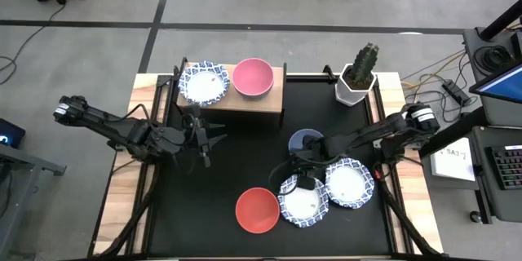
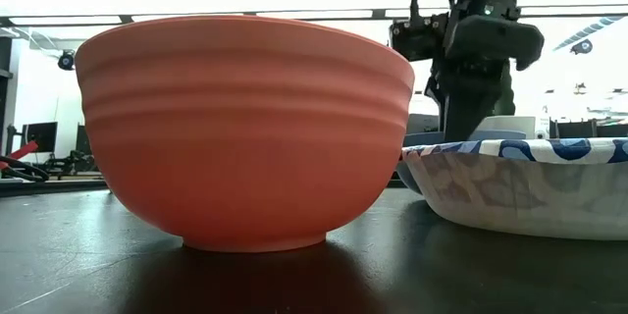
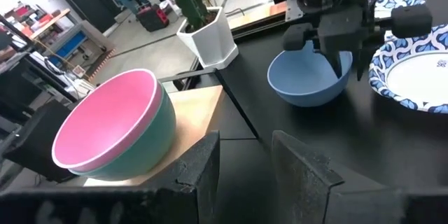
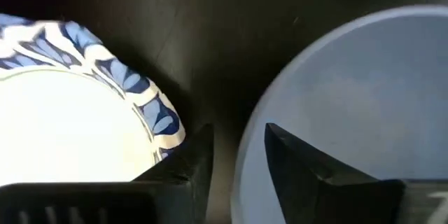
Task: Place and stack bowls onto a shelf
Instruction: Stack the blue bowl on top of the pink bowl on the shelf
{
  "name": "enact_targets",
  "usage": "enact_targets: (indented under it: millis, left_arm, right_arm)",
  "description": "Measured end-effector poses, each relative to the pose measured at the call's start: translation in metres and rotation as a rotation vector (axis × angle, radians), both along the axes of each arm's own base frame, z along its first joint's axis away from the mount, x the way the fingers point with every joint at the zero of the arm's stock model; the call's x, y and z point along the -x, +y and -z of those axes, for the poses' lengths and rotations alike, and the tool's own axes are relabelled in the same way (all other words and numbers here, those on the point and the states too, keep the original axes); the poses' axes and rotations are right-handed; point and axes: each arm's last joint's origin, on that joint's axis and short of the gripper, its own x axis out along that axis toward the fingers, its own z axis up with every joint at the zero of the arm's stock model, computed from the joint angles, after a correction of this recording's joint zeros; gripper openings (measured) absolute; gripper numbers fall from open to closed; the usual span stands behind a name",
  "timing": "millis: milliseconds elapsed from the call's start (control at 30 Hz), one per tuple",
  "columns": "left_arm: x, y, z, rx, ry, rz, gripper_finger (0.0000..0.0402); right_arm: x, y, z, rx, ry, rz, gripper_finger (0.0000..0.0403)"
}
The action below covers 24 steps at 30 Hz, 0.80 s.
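Right wrist view puts my right gripper (image 4: 229, 157) low over the mat, fingers apart, one finger hanging inside the blue-grey bowl (image 4: 350, 105) and the other outside its rim, so the wall sits between them; I cannot tell whether either pad touches it. Just beside that outer finger is a blue-patterned white bowl (image 4: 70, 112). From above, the blue-grey bowl (image 1: 306, 140) sits on the black mat (image 1: 236, 163) in front of the cactus pot (image 1: 356, 83), with two patterned bowls (image 1: 303, 200) (image 1: 349, 183) touching each other nearer the front edge and the red bowl (image 1: 258, 210) just beside them. My left gripper (image 1: 204, 139) hovers in front of the shelf (image 1: 253, 102), fingers apart and holding nothing. On the shelf I see a patterned bowl (image 1: 204, 82) and a pink bowl (image 3: 105, 122) nested in a green bowl (image 3: 157, 140).
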Motion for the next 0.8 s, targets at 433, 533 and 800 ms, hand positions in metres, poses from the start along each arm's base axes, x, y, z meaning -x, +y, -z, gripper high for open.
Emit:
enact_targets:
  millis: [433,533,800]
  left_arm:
    - [0.0,0.0,0.0,0.019,-0.01,-0.006,0.0115]
    - [0.0,0.0,-0.001,0.025,-0.018,-0.007,0.0115]
    - [-0.001,0.0,-0.003,0.028,-0.038,-0.005,0.0115]
  right_arm:
    - [0.011,-0.001,-0.03,-0.06,-0.079,-0.021,0.0011]
    - [0.018,-0.001,-0.06,-0.09,-0.185,-0.047,0.0009]
    - [0.033,-0.011,-0.16,0.126,-0.663,-0.195,0.0009]
